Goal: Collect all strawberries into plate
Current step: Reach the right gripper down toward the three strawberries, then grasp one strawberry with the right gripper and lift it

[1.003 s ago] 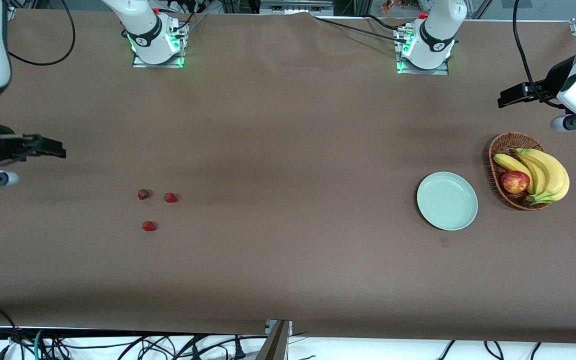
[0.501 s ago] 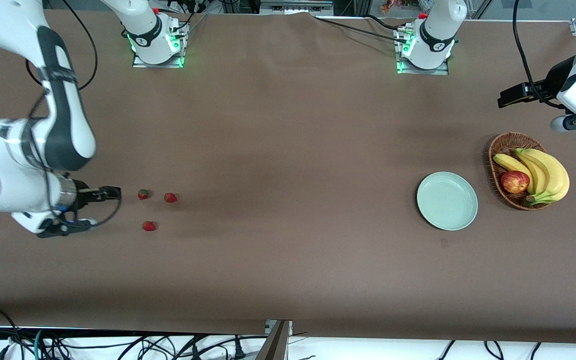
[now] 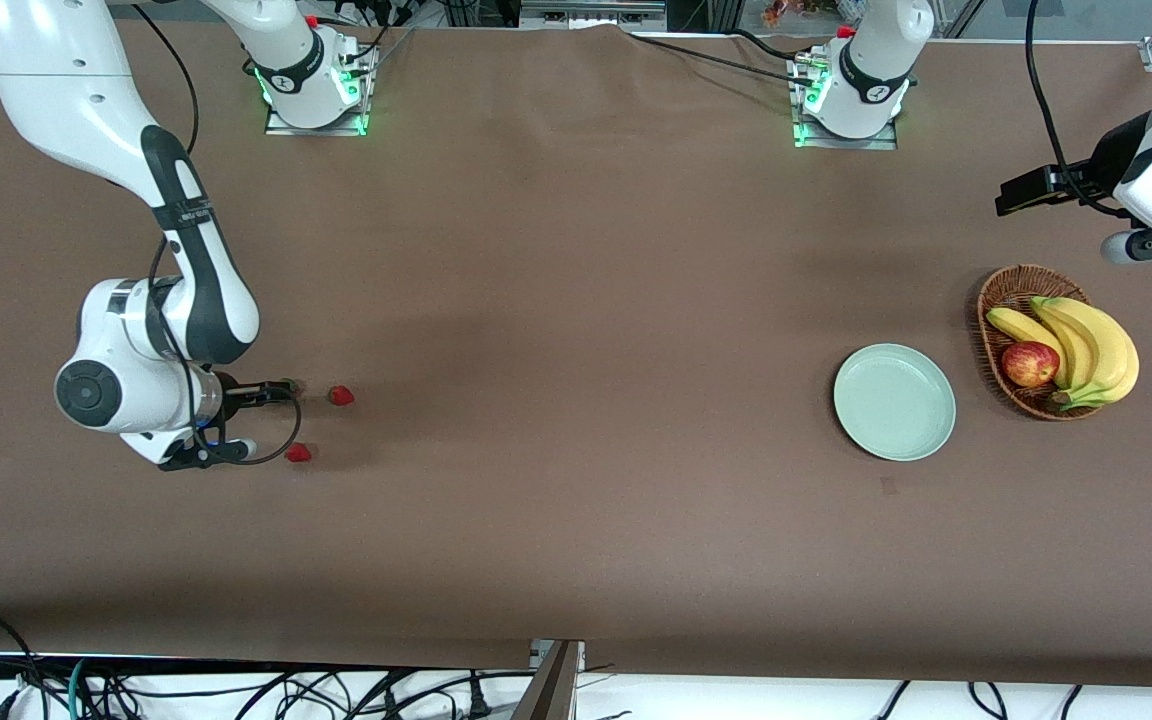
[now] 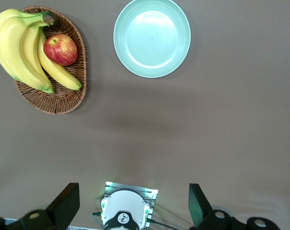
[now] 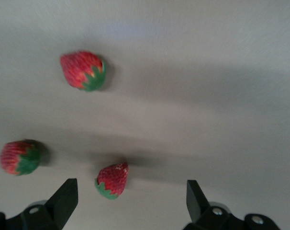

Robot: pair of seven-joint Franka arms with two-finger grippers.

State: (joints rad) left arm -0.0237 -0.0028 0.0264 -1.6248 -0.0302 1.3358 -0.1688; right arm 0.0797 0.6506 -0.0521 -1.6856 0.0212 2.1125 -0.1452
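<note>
Three strawberries lie close together toward the right arm's end of the table: one [image 3: 341, 396], one [image 3: 299, 453] nearer the front camera, and a third [image 3: 289, 385] partly hidden by a finger. My right gripper [image 3: 264, 420] hangs low right beside them, open and holding nothing. The right wrist view shows all three strawberries [image 5: 83, 70] [image 5: 19, 157] [image 5: 112, 180], the last just ahead of the open right gripper [image 5: 130, 196]. The mint-green plate [image 3: 894, 402] [image 4: 152, 38] has nothing on it. My left gripper [image 3: 1008, 198] [image 4: 130, 206] waits high, open.
A wicker basket [image 3: 998, 300] [image 4: 63, 98] with bananas [image 3: 1086, 345] and a red-yellow apple [image 3: 1029, 363] stands beside the plate at the left arm's end. Both arm bases [image 3: 314, 85] [image 3: 851, 95] stand on the table's edge farthest from the front camera.
My right arm has swung in from the table's end and come down beside the strawberries, staying open. The left arm has not moved.
</note>
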